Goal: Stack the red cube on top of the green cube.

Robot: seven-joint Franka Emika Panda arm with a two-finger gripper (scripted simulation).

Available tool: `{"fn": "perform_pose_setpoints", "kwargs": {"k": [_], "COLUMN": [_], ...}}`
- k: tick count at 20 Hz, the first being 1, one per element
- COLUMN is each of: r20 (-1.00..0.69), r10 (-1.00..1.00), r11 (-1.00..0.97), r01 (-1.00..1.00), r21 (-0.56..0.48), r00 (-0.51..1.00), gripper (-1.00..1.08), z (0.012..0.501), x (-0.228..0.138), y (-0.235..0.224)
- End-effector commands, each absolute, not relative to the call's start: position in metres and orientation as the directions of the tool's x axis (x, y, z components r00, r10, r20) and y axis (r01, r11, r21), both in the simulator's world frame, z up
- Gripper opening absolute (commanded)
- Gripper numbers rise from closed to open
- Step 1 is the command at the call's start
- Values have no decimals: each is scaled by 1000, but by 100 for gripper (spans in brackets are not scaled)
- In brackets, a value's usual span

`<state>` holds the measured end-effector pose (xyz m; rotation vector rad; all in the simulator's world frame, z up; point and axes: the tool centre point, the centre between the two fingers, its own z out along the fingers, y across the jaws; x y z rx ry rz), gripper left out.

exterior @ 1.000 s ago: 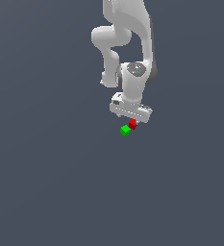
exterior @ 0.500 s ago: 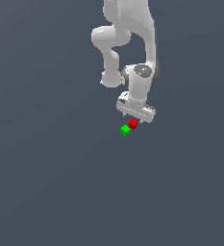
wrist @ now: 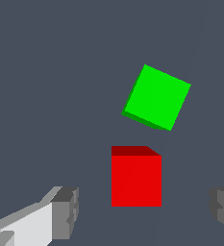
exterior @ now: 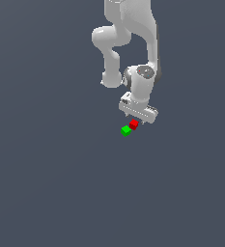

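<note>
Exterior view: red cube (exterior: pixel 133 124) beside green cube (exterior: pixel 126 130) on plain grey floor (exterior: pixel 46 183).

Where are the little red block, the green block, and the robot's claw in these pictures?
red cube (wrist: pixel 136 180): wrist view, middle of its large bright face.
green cube (wrist: pixel 156 97): wrist view, centre of its bright face.
gripper (wrist: pixel 142 209): wrist view, open gap midway between its two fingertips.

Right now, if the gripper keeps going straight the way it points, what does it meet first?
Most likely the red cube: in the wrist view it sits between the open fingers of the gripper, clear of both. The green cube lies beyond it, apart. How much height remains is unclear.
</note>
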<state>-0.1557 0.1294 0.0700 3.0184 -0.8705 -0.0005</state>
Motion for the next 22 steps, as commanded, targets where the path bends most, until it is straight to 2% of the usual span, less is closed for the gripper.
{"fn": "perform_pose_setpoints", "kwargs": {"k": [1,20,21,22], "r20": [0,0,0,0], "r10": [-533,-534,-534,-534], "r11": [-846,-846,-846,-846], "r01": [-533,-534,-534,-534], "r21": [0,0,0,0], "r00": [846,846,846,846], "gripper": [100,100,-100,-100], "z": [70,20,20,20], "x": [-156,-156,-156,-156], "y": [129,129,129,129]}}
